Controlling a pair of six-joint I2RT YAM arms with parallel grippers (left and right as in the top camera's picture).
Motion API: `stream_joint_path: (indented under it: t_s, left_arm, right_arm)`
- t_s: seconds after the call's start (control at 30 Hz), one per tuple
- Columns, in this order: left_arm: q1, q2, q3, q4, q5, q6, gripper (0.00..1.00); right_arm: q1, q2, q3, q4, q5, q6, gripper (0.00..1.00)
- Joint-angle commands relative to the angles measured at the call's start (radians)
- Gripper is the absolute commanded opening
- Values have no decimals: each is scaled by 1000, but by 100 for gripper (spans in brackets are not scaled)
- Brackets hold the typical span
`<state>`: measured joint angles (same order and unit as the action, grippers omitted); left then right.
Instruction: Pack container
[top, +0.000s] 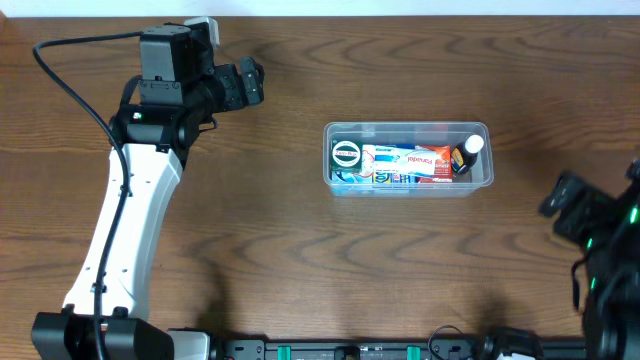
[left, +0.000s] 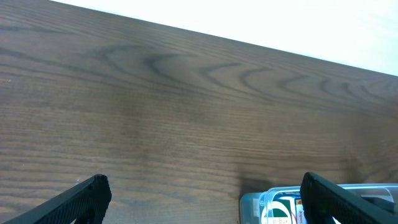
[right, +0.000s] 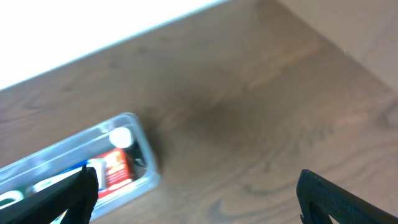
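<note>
Container (top: 408, 128), a clear rectangular plastic bin with rounded corners and a rim, lies on the wooden surface (top: 300, 260), holding a round black-and-white disc (top: 347, 155), a red-and-white carton (top: 405, 160) and a white-capped bottle (top: 472, 147). Left hand (top: 250, 83) hovers well left of the container and farther back, fingers spread wide, empty. Right hand (top: 558, 200) sits right of the container and nearer the front, fingers likewise apart, holding nothing.
</note>
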<state>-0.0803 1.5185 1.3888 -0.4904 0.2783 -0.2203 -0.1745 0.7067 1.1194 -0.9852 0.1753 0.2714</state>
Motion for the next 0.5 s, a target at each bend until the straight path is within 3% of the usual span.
stream_joint_path:
  t_s: [0.0,0.27,0.47]
  left_arm:
    - [5,-12,7,1,5,9,98]
    - [5,-12,7,1,5,9,98]
    - [5,-12,7,1,5,9,98]
  right_arm:
    - [108,-89,-10,-3,79,12,99]
    - [202,-275,-55,-80,86,1,99]
    - [202,-415,-266,36,63,5,99]
